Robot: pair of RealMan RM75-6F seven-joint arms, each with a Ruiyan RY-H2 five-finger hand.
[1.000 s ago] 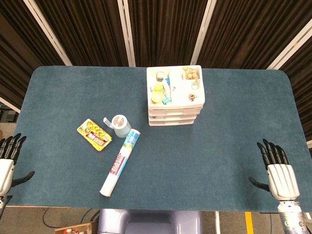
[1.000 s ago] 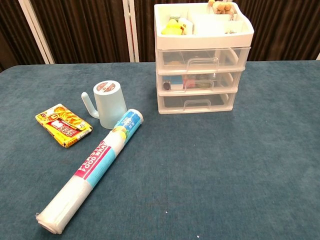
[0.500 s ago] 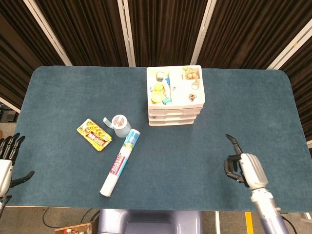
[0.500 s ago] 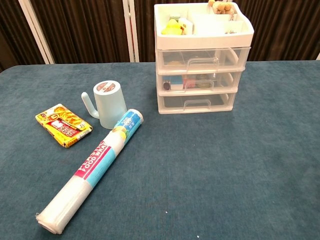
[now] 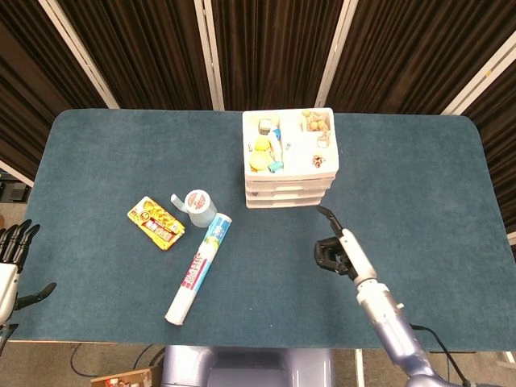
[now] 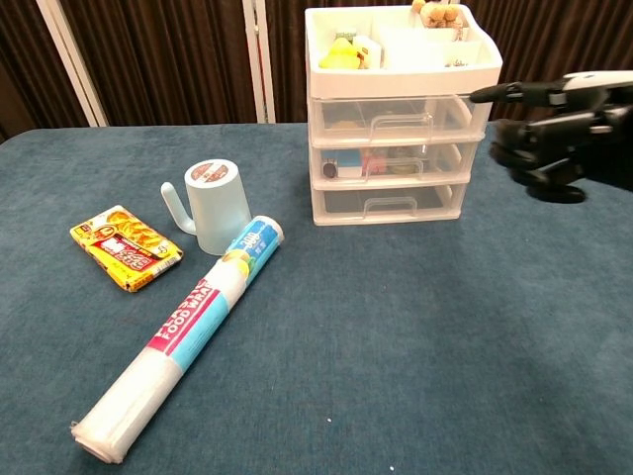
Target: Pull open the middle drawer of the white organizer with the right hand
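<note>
From the head view we see our right hand [image 5: 334, 246] near the front of the white organizer [image 5: 290, 157], one finger extended toward it, the others curled in, holding nothing. Our left hand [image 5: 12, 258] rests spread at the worktop's [image 5: 105, 153] left edge.

From the chest view, the right hand [image 6: 554, 129] hovers right of the organizer, apart from the closed middle drawer [image 6: 391, 163].

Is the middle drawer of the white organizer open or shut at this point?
Shut. In the chest view the middle drawer sits flush with the drawers above and below, and the right hand is off to the side, apart from its handle.
</note>
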